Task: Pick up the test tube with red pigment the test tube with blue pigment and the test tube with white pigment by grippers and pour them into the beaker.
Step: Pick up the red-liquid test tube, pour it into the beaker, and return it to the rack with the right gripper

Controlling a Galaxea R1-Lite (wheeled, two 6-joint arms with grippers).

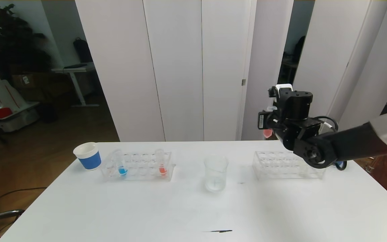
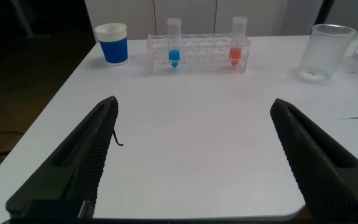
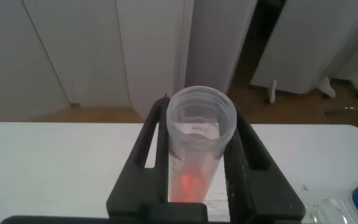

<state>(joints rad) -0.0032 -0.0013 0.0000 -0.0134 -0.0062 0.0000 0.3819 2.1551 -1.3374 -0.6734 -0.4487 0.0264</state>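
Note:
My right gripper (image 1: 269,121) hangs high over the table's right side, shut on a clear test tube with red pigment (image 3: 196,168); the red pools at its lower end (image 1: 267,133). The beaker (image 1: 216,173) stands at the table's middle, to the left of and below this gripper. The test tube with blue pigment (image 1: 122,167) and another red-pigment tube (image 1: 162,166) stand in the left rack (image 1: 139,168). My left gripper (image 2: 194,104) is open over bare table, with the rack (image 2: 199,53) far ahead. The test tube with white pigment is out of view.
A blue-and-white paper cup (image 1: 87,155) stands left of the left rack. A second clear rack (image 1: 281,164) sits under my right arm, with a blue cup (image 1: 340,164) partly hidden behind it. A short dark mark (image 1: 217,231) lies near the table's front edge.

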